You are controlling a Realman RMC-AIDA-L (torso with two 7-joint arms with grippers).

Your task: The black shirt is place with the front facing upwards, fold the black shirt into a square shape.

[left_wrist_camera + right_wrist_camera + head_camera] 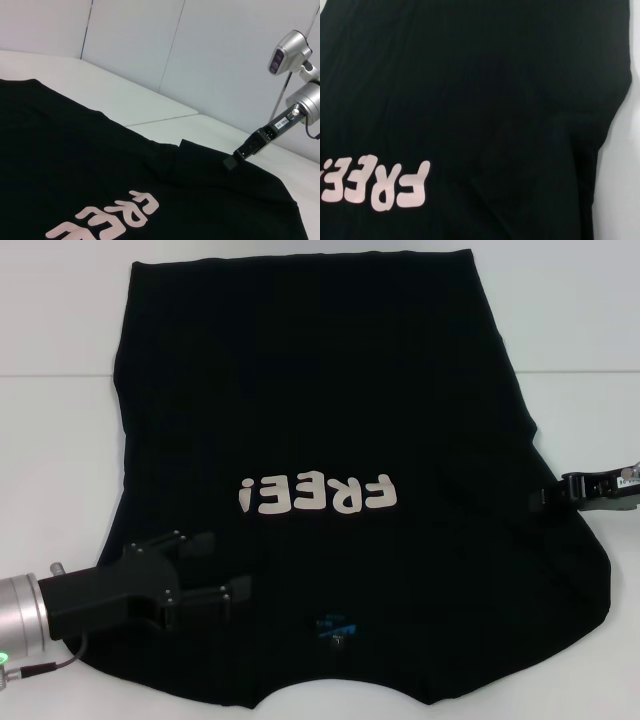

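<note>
While the black shirt [320, 440] lies flat on the white counter [60, 320], folding is not yet begun.
Nearest, the left claw [210, 570] is spread wide over the shoulder; the right claw [548, 496] is closing at the sleeve edge. A sleeve must be gripped next.

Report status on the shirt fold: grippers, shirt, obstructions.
Left gripper open over the black shirt, near-left side. Right gripper at the shirt's right edge. Shirt flat, front up, unfolded, on the white table. Nothing in the way.
</note>
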